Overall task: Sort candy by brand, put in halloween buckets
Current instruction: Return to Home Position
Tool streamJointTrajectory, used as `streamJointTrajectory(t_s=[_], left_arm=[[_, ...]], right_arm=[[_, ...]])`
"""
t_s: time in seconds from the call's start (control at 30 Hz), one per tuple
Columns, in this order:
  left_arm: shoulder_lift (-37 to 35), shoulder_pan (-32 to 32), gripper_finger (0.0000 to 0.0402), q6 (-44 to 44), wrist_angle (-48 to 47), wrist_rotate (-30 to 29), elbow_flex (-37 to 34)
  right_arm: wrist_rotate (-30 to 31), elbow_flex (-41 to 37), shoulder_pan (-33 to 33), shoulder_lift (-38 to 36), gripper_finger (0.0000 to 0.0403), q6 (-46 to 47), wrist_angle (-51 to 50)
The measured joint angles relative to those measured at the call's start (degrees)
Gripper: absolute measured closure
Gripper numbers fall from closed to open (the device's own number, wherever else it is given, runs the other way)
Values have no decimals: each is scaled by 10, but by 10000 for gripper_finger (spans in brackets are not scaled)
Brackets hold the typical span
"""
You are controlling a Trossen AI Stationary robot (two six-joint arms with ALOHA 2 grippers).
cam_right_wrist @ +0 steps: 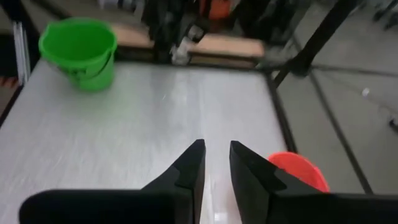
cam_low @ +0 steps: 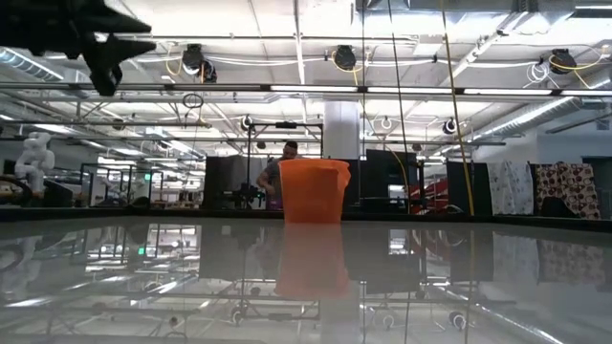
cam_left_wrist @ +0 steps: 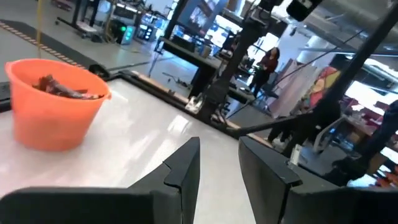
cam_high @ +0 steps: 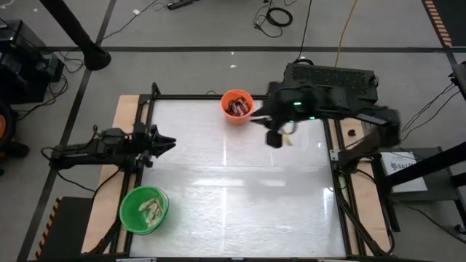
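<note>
The orange bucket [cam_high: 237,105] stands at the table's far edge with dark brown-red candy [cam_high: 237,108] inside; it also shows in the left wrist view [cam_left_wrist: 56,106] and the low view [cam_low: 313,189]. The green bucket [cam_high: 144,209] stands at the near left corner, holding pale candy [cam_high: 150,209]. My right gripper [cam_high: 275,138] hovers above the table just right of the orange bucket; its fingers [cam_right_wrist: 216,155] stand a little apart with nothing between them. My left gripper [cam_high: 170,143] is level at the left edge, open [cam_left_wrist: 219,155] and holding nothing.
A dark metal frame [cam_high: 240,97] runs round the glossy white tabletop [cam_high: 240,189], with wooden boards [cam_high: 124,116] outside it. A dark box [cam_high: 331,76] sits beyond the far right corner. A person [cam_low: 285,162] stands in the room behind the orange bucket.
</note>
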Motion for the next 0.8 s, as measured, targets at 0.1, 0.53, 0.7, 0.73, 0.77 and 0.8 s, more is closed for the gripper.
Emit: streamJointTrajectory(t_s=[0.1, 0.53, 0.7, 0.73, 0.77, 0.8], left_arm=[[-4, -3, 283, 1, 13, -23, -21], [-4, -2, 283, 30, 144, -64, -127], [-4, -2, 283, 57, 184, -64, -153], [-4, -2, 283, 60, 184, -64, -155], [-4, -2, 283, 60, 184, -64, -156], [-4, -2, 283, 61, 183, -64, -157]], right_arm=[[1, -161, -8, -105, 337, 2, 122], [-7, -767, -74, -474, 337, 63, 562], [-59, -856, -98, -552, 346, 102, 573], [-66, -873, -100, -565, 350, 108, 572], [-65, -889, -101, -579, 354, 112, 574], [-65, -907, -101, -593, 359, 116, 574]])
